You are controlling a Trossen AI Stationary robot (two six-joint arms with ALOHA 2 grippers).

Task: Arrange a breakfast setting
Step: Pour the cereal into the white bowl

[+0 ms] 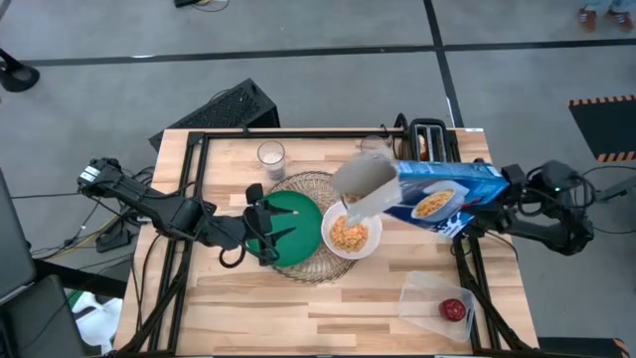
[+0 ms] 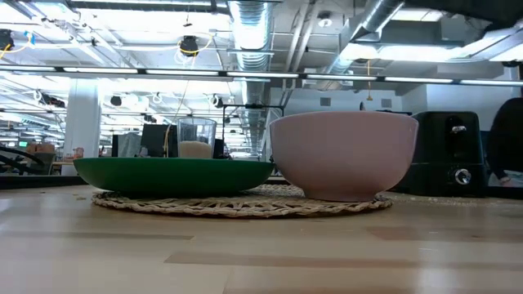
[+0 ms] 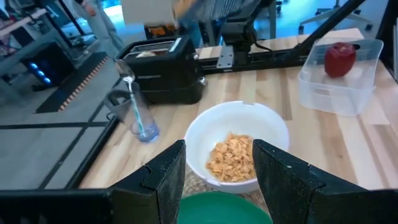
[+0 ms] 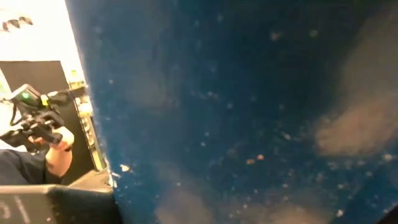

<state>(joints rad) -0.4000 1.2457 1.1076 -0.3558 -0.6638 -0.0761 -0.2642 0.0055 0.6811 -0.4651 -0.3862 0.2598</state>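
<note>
A white bowl [image 1: 350,235] with orange cereal [image 3: 231,158] and a green plate [image 1: 290,221] sit on the round wicker mat [image 1: 316,261]. My right gripper [image 1: 487,206] is shut on a blue cereal box [image 1: 437,195], which is tilted with its open flaps [image 1: 363,181] above the bowl. My left gripper [image 3: 217,186] hovers open over the plate [image 3: 221,210], pointing at the bowl. A glass of milk [image 1: 270,155] stands at the far side. Another glass [image 3: 140,118] holds the blue-handled spoon. The red apple [image 1: 453,309] lies in a clear tub [image 1: 425,296]. My right gripper holds the cereal box by its bottom end [image 1: 475,201], coming roughly level from the table's right. The box [image 4: 249,112] fills the right wrist view and hides the fingers. It is lifted clear and lies slanted, its open top toward the bowl.
A black toaster [image 1: 430,139] stands at the far edge, right of the second glass [image 1: 376,145]. The tub sits near the front right corner. Bare wood lies along the near edge [image 1: 298,318]. A person's hand [image 4: 56,149] shows beyond the table.
</note>
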